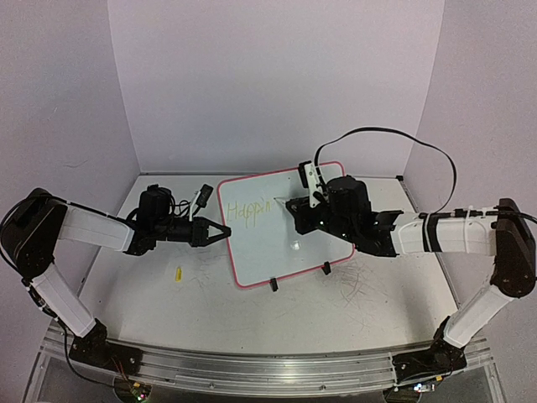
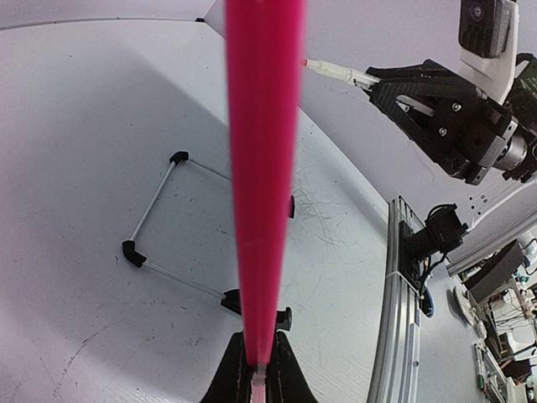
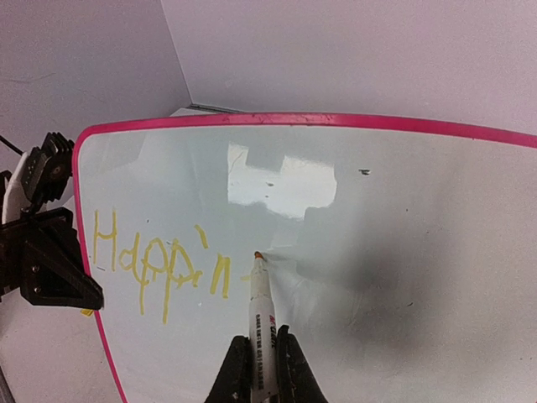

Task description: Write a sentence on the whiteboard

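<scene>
The whiteboard (image 1: pixel 268 248) stands tilted on black clip feet (image 1: pixel 273 285) in the middle of the counter (image 1: pixel 336 311). Its pink left rim is pinched in the left claw (image 2: pixel 256 361), which is clamped tight on that edge. The sentence (image 3: pixel 159 260) reads "Happin" in yellow near the whiteboard's top left corner. The right claw (image 3: pixel 256 361) grips a marker (image 3: pixel 260 311), whose tip touches the whiteboard just right of the last letter. Both arms reach in low from either side of the whiteboard, forearms nearly level. Grey scribbles scratch the white counter in front of the whiteboard, and a small yellow piece (image 1: pixel 178 273) lies left of its near corner. Pale lilac walls (image 1: pixel 268 84) rise behind the whiteboard.
</scene>
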